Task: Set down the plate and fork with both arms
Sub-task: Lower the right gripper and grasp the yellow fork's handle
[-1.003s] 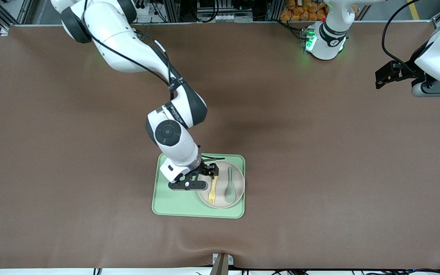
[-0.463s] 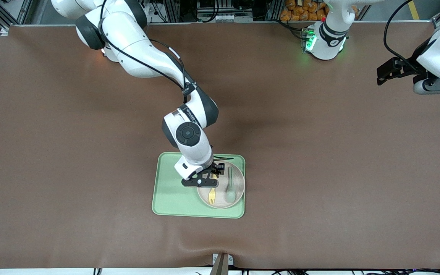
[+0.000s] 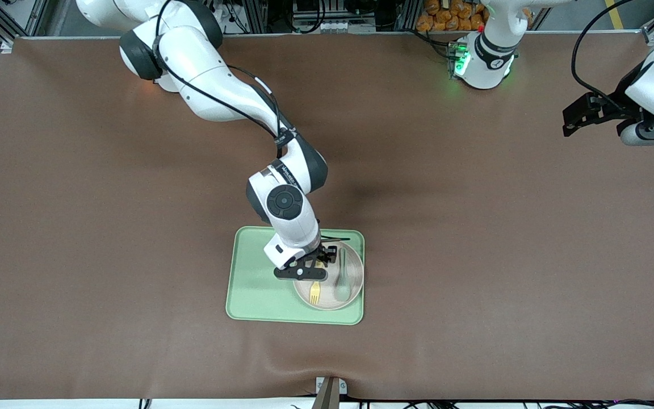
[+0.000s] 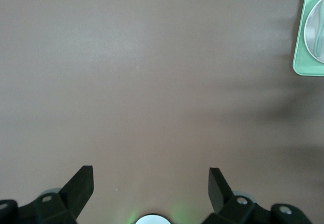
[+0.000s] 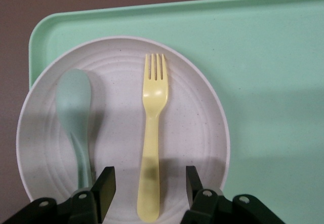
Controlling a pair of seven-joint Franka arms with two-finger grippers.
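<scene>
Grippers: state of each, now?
Left gripper: open, empty, over bare table.
Right gripper: open, straddling the fork handle on the plate.

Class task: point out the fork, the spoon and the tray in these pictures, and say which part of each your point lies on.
fork [image 5: 151, 148], right wrist view, on the middle of its handle.
spoon [image 5: 74, 95], right wrist view, on its bowl.
tray [image 3: 256, 284], front view, on its bare floor beside the plate.

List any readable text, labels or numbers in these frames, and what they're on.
No text can be read for sure.
Right arm: a line of light print on the dark band above the round joint cap, too small to read.
Left arm's base: a small mark on the black band, unreadable.
Plate, fork, spoon, tray: no markings.
</scene>
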